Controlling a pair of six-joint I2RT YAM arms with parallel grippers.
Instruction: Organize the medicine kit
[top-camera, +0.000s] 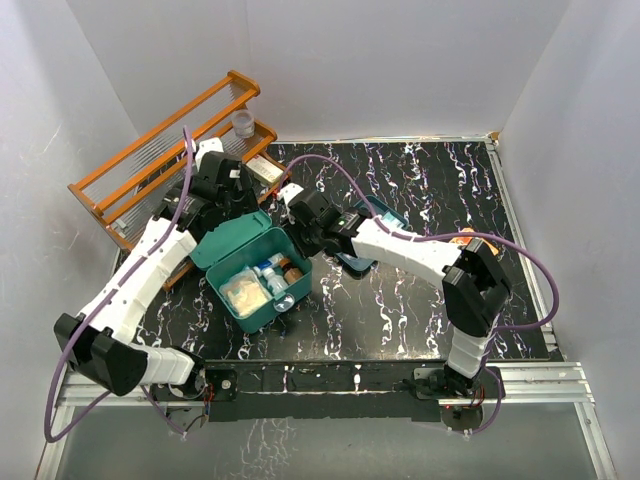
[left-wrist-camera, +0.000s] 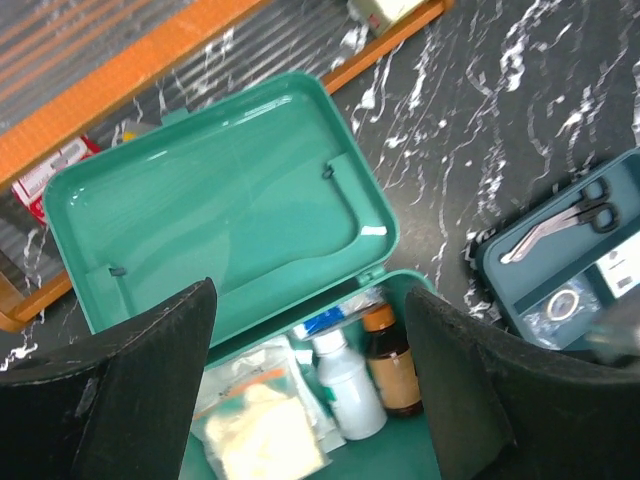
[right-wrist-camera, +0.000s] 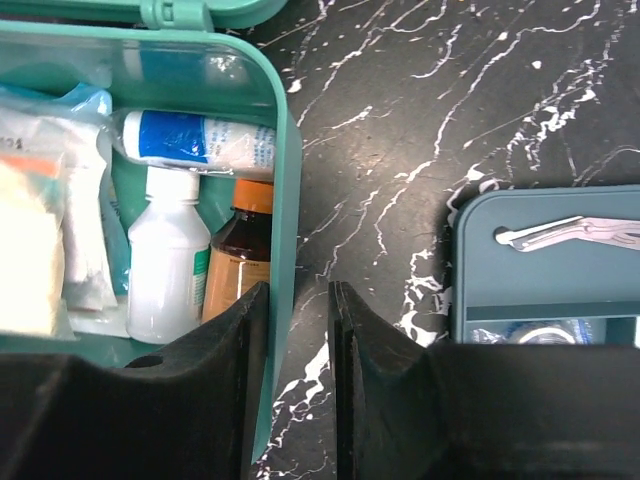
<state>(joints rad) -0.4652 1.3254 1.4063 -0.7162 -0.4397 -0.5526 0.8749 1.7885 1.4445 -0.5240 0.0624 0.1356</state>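
— Grippers first: how is the right gripper (right-wrist-camera: 298, 340) standing?
— Its jaws are sitting narrow, straddling the 3 o'clock wall of the medicine kit (right-wrist-camera: 285, 200). One finger (right-wrist-camera: 225, 350) is hanging inside by the brown bottle (right-wrist-camera: 240, 265), the other outside over the table (right-wrist-camera: 400, 100). A slit of table is showing beside the wall, so I cannot tell whether they are touching it.
— And the left gripper (left-wrist-camera: 310, 390)?
— Gaping wide, hovering over the kit's hinge, holding nothing.
— Where is the kit lying?
— From above, toward 8 o'clock of the table's middle, with its lid (left-wrist-camera: 220, 200) lying open toward 11 o'clock and the tray (right-wrist-camera: 540, 260) sitting at its 3 o'clock.
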